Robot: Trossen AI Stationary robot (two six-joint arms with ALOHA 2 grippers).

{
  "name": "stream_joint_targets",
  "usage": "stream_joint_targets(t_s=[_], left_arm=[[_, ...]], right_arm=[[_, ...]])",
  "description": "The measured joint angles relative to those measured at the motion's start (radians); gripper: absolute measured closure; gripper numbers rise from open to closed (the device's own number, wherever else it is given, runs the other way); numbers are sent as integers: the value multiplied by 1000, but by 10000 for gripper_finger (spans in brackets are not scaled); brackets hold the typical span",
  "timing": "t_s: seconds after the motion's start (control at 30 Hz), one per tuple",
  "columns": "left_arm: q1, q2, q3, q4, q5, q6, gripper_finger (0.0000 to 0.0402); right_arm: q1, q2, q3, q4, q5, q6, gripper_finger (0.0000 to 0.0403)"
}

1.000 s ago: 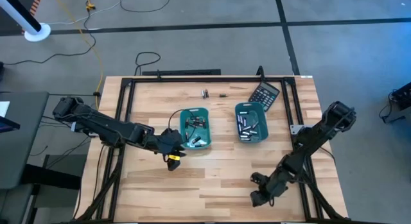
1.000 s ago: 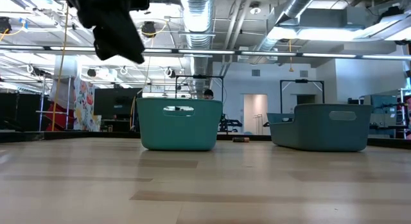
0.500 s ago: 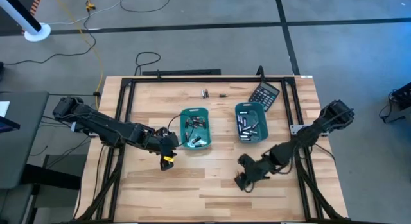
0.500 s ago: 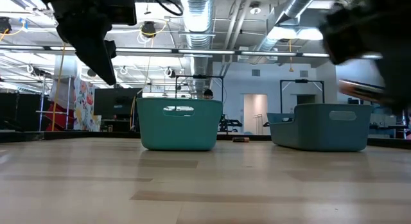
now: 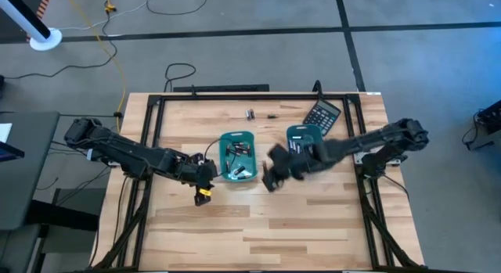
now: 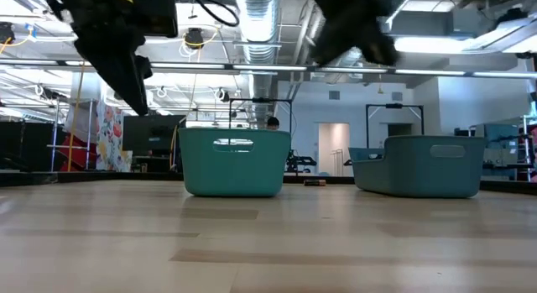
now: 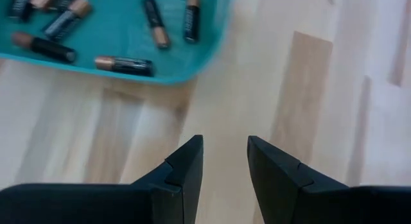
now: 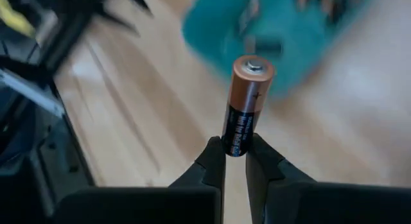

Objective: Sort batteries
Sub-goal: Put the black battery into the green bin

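Right gripper (image 8: 235,161) is pinching a copper-topped battery (image 8: 244,106) between the two teal trays (image 5: 237,157) — both holding batteries, three strays lying on the bench (image 5: 196,226) — left gripper (image 7: 225,166) is hovering part-spread, empty.

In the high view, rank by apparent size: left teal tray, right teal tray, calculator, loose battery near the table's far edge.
1. Left teal tray, about equal to the right teal tray, which the right arm partly hides.
2. Calculator.
3. Loose battery.
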Motion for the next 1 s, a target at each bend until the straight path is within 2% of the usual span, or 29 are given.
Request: stream_joint_targets(t_s=[0.13,0.27,0.43,0.53,0.77,1.0], left_arm=[[44,0,0,0,-32,-41,283],[94,0,0,0,-36,-100,283],[150,0,0,2,-42,-156,283],[171,0,0,6,-48,-198,283],[180,0,0,4,-68,-306,283],[166,0,0,4,-99,-409,283]], right_arm=[[-104,51,116,-2,2,-208,362],[-176,164,255,-33,-10,-394,362],[-243,352,430,-200,-101,-537,363],[-279,458,502,-292,-121,-599,363],[-325,613,577,-317,-221,-720,363],[-326,641,586,-324,-243,-826,360]])
